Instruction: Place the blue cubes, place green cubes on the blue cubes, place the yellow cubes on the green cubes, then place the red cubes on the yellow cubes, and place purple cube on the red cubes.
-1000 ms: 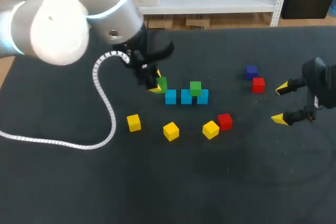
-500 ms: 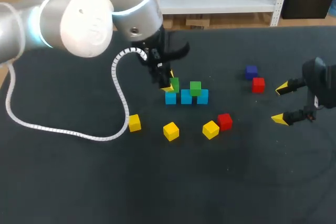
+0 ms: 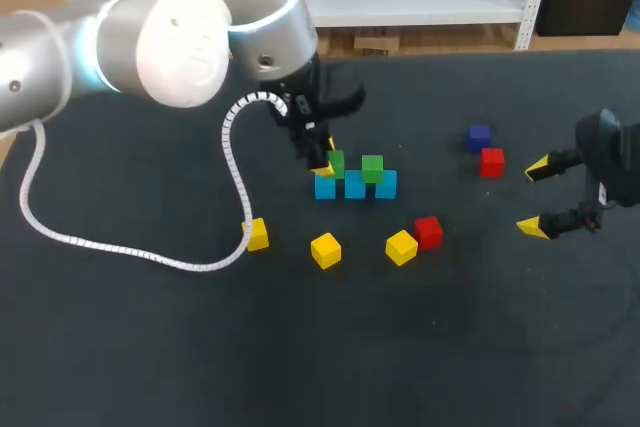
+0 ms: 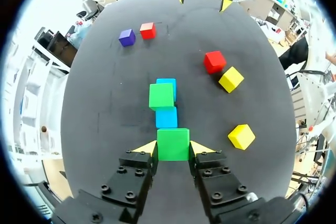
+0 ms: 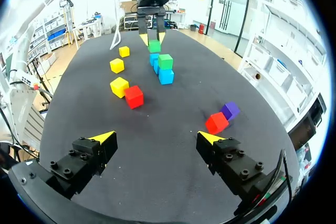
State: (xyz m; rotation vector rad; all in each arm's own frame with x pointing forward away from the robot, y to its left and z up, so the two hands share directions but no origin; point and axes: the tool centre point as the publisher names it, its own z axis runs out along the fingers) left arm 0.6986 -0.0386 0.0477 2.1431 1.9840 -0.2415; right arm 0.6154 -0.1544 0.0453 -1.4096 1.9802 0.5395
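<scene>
A: Starting with the biggest thing: across the black table (image 3: 150,347), any shift?

B: Only in the left arm (image 3: 180,37). Swung in from the left of the row over the last second, then slowed almost to nothing. Now parked above the left end of the blue cubes (image 3: 354,185). No change at the right gripper (image 3: 535,197): spread wide, empty, well apart from the row, same as a second ago.

A: And the left gripper (image 4: 173,148)?

B: Pinching a green cube (image 4: 172,144) from both sides, yellow tips flat against its faces. Carried it along the whole way.

A: Meaning for the task?

B: Probably the second piece of the green layer, about to be lowered. Already one other green cube (image 3: 372,168) up on the blue row, toward its right end. Not let go yet. Cannot tell whether resting on blue underneath or hanging just above.

A: Position against the fingers?

B: Squarely between them. Just ahead, a blue cube in plain sight, then the placed green one beyond, all in one line. Looks centred sideways; height hard to judge.

A: Left over?

B: Three yellow cubes (image 3: 325,249) in a loose line nearer the robot, with a red cube (image 3: 428,231) just beside the rightmost. Off toward the right gripper, a second red cube (image 3: 491,161) and the purple cube (image 3: 479,135) side by side. All for later layers.
</scene>
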